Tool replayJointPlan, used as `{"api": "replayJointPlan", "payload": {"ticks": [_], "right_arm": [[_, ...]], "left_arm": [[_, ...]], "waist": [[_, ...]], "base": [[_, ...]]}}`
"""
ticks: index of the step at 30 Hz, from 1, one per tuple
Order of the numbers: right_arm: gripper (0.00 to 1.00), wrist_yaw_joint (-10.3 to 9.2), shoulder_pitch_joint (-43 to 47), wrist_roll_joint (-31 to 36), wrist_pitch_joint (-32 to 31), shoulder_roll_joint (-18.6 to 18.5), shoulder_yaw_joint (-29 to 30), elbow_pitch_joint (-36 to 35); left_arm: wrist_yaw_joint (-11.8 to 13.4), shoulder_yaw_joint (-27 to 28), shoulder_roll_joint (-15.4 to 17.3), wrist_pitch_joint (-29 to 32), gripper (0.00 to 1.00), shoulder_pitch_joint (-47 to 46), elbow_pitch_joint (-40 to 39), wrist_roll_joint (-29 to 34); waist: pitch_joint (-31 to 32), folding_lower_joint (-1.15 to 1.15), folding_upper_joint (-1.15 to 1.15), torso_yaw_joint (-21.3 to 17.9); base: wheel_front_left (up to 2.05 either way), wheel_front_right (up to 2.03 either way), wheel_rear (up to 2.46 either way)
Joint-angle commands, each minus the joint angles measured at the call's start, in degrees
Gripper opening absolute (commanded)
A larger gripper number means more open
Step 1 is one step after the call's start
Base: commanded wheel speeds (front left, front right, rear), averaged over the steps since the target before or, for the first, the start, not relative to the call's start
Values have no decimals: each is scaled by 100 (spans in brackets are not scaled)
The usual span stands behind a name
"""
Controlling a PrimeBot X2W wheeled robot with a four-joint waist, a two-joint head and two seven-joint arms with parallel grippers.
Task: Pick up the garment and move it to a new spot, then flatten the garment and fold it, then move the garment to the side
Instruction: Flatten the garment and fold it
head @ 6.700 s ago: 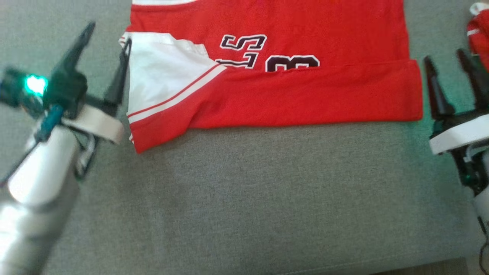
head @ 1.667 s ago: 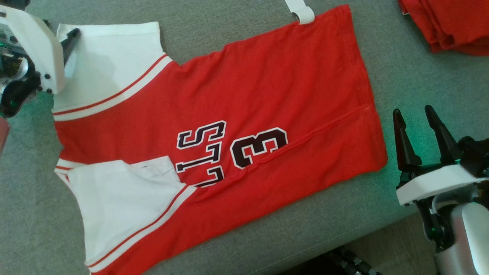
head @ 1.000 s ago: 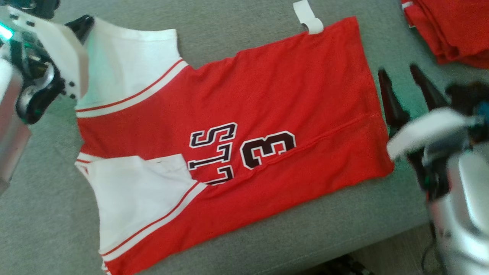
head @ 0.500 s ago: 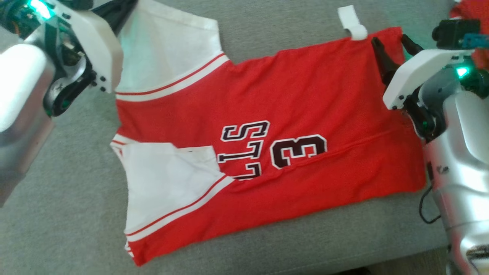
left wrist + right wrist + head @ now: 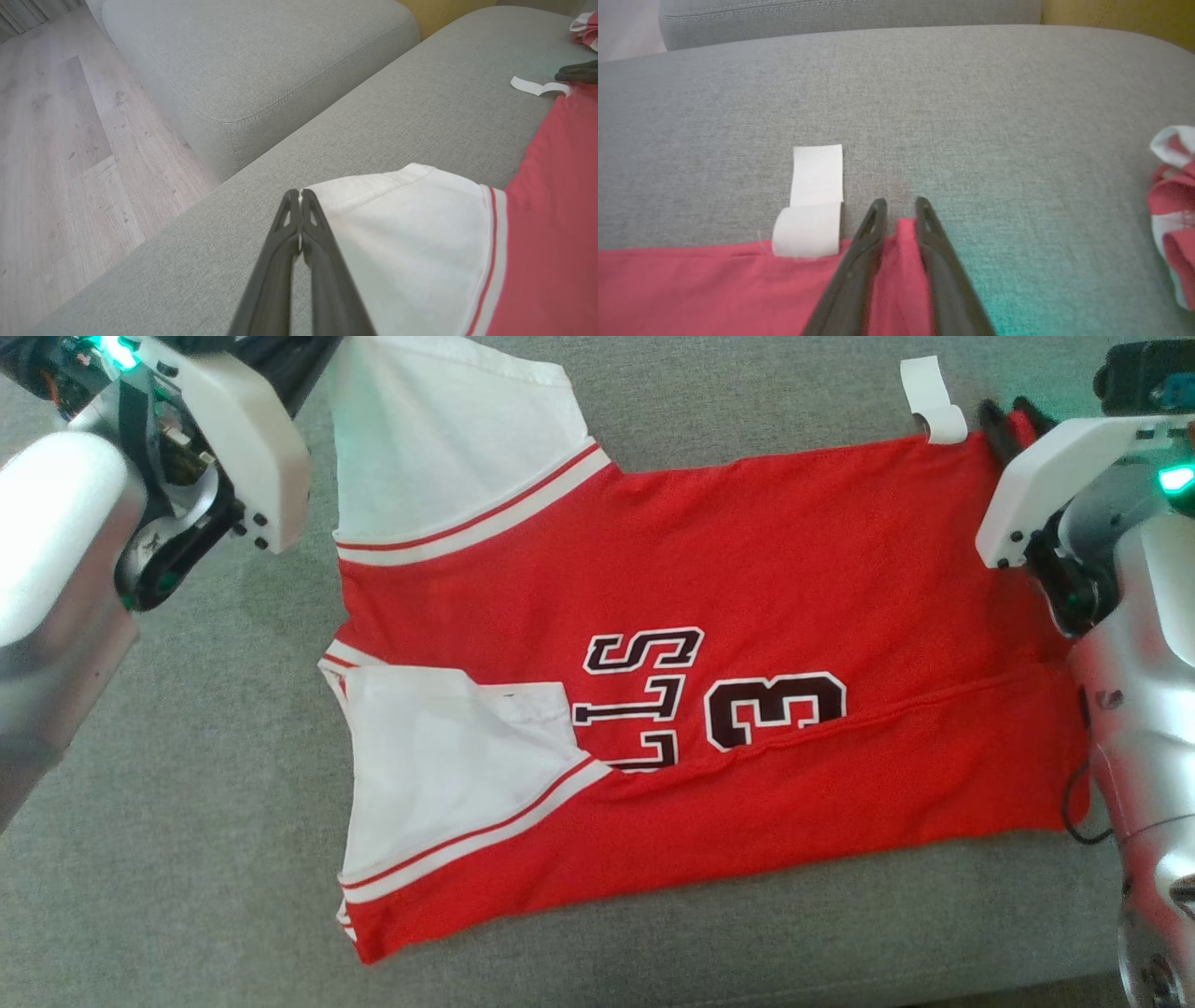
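Note:
The red garment (image 5: 747,551) with white sleeves and dark lettering lies flat on the grey couch cushion (image 5: 187,803). Its near long edge is folded over. My left gripper (image 5: 313,355) is at the far left, shut on the corner of the white sleeve (image 5: 397,224); the left wrist view shows its closed tips (image 5: 299,193) pinching the sleeve edge. My right gripper (image 5: 1008,415) is at the far right hem corner beside a white tag (image 5: 934,397). In the right wrist view its fingers (image 5: 900,203) stand narrowly apart, pressing a raised ridge of red cloth (image 5: 903,242) between them.
A second red and white garment pile (image 5: 1171,205) lies on the cushion to the right. Another grey cushion (image 5: 257,56) and wooden floor (image 5: 56,140) lie beyond the left side. The couch's front edge (image 5: 1027,989) runs close below the garment.
The head view has shifted. My right gripper reached the far hem corner and narrowed from wide open onto a fold of red cloth. The left gripper has closed on the sleeve.

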State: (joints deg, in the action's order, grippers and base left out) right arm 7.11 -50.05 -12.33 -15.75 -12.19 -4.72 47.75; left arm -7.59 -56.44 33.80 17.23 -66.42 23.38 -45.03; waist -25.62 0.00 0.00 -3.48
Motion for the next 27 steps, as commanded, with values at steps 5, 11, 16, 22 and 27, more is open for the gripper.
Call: {"api": "replayJointPlan", "payload": {"ticks": [5,11,16,22,27], "right_arm": [[0,37,-175,395,114,-54,121,55],[0,37,-314,482,464,-38,248,-36],[0,37,-598,429,871,-78,422,-163],[0,37,-610,266,1078,-179,528,-277],[0,37,-88,80,1162,-249,455,-515]], "left_arm": [[10,134,255,-247,0,-384,84,-55],[10,115,296,-758,0,-532,288,143],[97,242,226,-1558,0,-847,565,487],[132,343,36,-1994,0,-908,777,441],[173,291,123,-2161,0,-479,592,345]], "waist": [[29,0,0,18],[39,0,0,7],[41,0,0,10],[139,0,0,114],[295,0,0,205]], "base": [[0,0,0],[0,0,0],[0,0,0],[0,0,0],[0,0,0]]}}
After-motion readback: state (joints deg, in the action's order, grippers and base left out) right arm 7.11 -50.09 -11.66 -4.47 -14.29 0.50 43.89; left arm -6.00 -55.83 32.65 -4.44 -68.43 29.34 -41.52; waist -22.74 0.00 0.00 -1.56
